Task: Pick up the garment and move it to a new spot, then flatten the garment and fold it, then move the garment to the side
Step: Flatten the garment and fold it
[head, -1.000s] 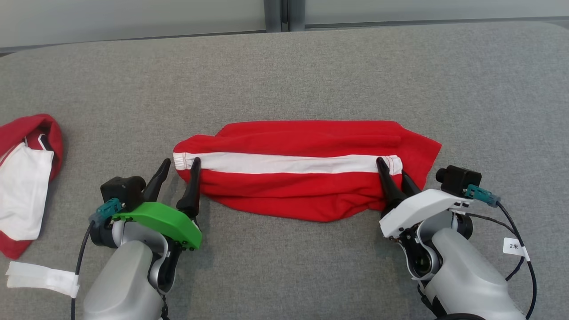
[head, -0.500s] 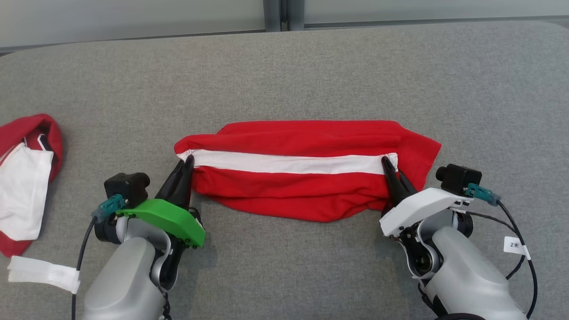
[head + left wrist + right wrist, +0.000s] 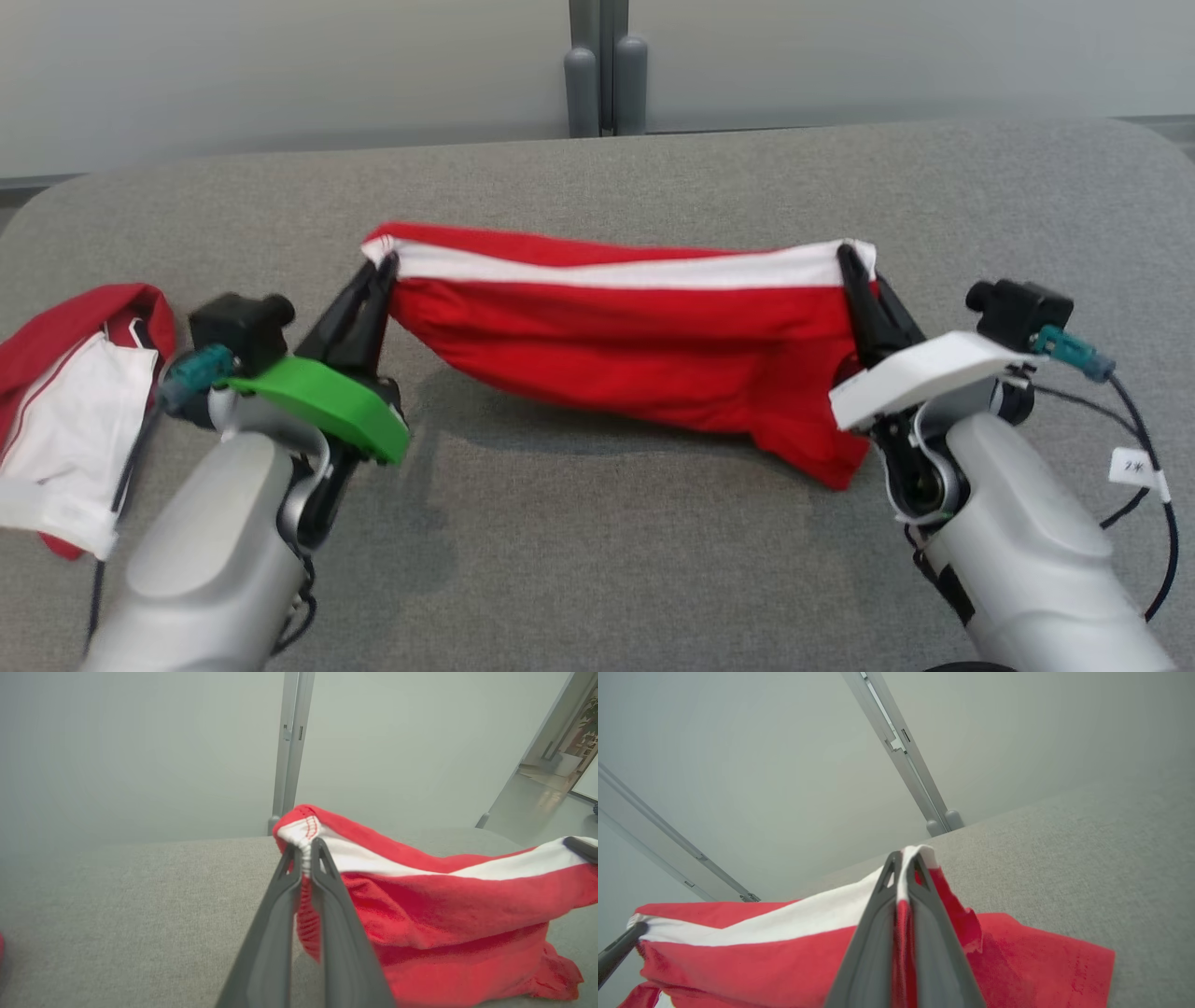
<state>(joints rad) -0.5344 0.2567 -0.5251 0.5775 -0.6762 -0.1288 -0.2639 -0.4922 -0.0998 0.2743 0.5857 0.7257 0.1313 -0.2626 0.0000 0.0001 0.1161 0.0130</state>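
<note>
The red-and-white cloth [image 3: 65, 411] is cut by the left edge — the cable tag [image 3: 1132, 466] too blurred to read.

red garment [image 3: 761, 961] tight in right gripper [image 3: 906, 859]

A crumpled red-and-white cloth [image 3: 70, 411] lies at the left edge of the grey felt-covered tabletop [image 3: 597, 560]. Behind its far edge, a grey metal post [image 3: 605, 70] stands between pale wall panels [image 3: 280, 75].

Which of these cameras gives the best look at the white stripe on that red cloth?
The head view: the stripe runs whole there, from the left gripper to the right gripper. Each wrist view shows mainly the end that its own gripper pinches, the rest foreshortened.
</note>
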